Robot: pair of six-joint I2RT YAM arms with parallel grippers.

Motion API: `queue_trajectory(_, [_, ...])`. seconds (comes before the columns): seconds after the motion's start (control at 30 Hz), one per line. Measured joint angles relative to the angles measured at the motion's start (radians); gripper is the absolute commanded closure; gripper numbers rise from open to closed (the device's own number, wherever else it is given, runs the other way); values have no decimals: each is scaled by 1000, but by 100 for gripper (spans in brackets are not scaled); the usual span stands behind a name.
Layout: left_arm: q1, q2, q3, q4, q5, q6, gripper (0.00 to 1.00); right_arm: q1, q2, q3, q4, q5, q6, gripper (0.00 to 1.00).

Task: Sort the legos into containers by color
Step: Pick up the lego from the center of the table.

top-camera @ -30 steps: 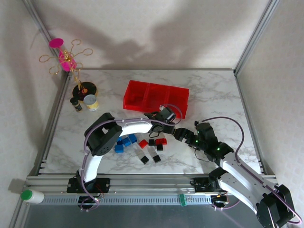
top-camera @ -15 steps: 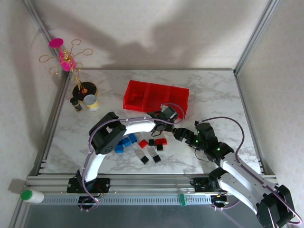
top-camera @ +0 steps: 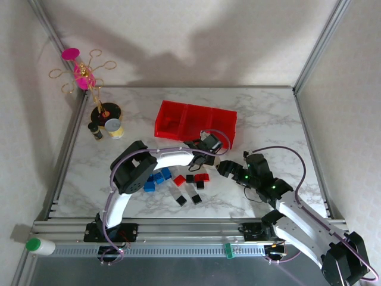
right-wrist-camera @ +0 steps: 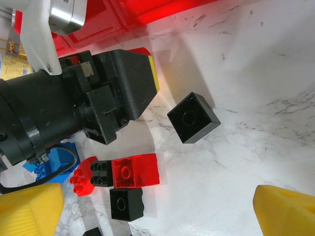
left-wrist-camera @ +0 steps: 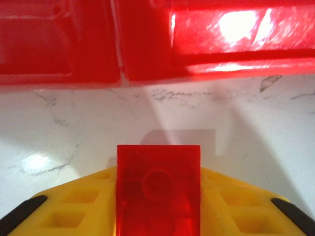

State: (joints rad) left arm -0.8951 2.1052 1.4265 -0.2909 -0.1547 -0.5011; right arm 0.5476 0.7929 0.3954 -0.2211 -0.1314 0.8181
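Over a marble table [top-camera: 268,119] between white walls [top-camera: 178,36], the left gripper [top-camera: 211,157] is pinching a red brick [left-wrist-camera: 158,182]; the right gripper [top-camera: 222,168] is gaping empty.

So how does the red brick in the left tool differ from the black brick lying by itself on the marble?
The red brick is bright red; the black brick is plain black. The red brick is clamped between the left tool's yellow fingers; the black brick lies loose on the marble table, touching nothing. Both show one round mark on the facing side.
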Motion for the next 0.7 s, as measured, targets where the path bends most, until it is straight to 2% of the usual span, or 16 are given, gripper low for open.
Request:
queue_trajectory(0.4, [10,-259,-167,4,0,-1,72,0,43,47,66,-46,-48,1])
queue_trajectory(0.7, [94,-420,-235,-2,-19,-15,74,24,141,78,167,-79,-50,1])
